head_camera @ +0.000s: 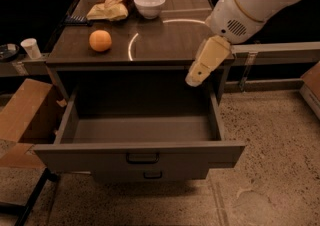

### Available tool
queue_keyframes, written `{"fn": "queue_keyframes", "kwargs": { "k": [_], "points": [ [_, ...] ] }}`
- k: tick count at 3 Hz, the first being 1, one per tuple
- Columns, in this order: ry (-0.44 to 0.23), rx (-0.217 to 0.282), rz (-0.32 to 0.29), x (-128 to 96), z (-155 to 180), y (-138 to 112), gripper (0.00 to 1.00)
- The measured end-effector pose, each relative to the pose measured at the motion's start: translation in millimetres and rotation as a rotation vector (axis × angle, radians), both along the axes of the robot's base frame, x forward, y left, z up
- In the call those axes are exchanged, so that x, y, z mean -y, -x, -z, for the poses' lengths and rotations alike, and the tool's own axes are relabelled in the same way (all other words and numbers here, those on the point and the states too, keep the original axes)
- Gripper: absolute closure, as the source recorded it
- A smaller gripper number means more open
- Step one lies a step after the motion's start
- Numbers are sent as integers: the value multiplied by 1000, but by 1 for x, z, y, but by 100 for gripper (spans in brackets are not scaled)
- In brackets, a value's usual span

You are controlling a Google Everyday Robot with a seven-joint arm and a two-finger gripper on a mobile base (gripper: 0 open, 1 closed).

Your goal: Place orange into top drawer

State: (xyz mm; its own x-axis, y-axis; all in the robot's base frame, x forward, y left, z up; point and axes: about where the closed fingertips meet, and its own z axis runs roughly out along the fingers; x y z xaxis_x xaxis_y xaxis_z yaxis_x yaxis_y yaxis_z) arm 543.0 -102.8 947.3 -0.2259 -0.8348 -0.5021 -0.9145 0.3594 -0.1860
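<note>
The orange (100, 40) sits on the dark counter top (165, 45), left of centre. The top drawer (140, 135) is pulled out wide below the counter, and nothing lies inside it; its front panel carries a small dark handle (142, 158). My gripper (195, 79) hangs from the white arm at the right, over the drawer's back right corner and just in front of the counter edge. It is well to the right of the orange and holds nothing that I can see.
A white bowl (149, 4) and a crinkled snack bag (113, 3) stand at the back of the counter. A lower drawer front (152, 174) shows under the open one. A cardboard box (25, 115) stands at the left, and a paper cup (31, 48) on a side shelf.
</note>
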Motion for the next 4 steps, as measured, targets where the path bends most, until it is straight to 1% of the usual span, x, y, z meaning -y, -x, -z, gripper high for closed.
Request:
{"fn": "queue_keyframes", "kwargs": {
  "k": [1, 2, 3, 4],
  "points": [
    [-27, 39, -26, -38, 5, -45, 0],
    [-79, 77, -86, -88, 13, -94, 0],
    [-124, 99, -123, -121, 23, -130, 0],
    [-212, 76, -154, -170, 47, -170, 0]
  ]
}}
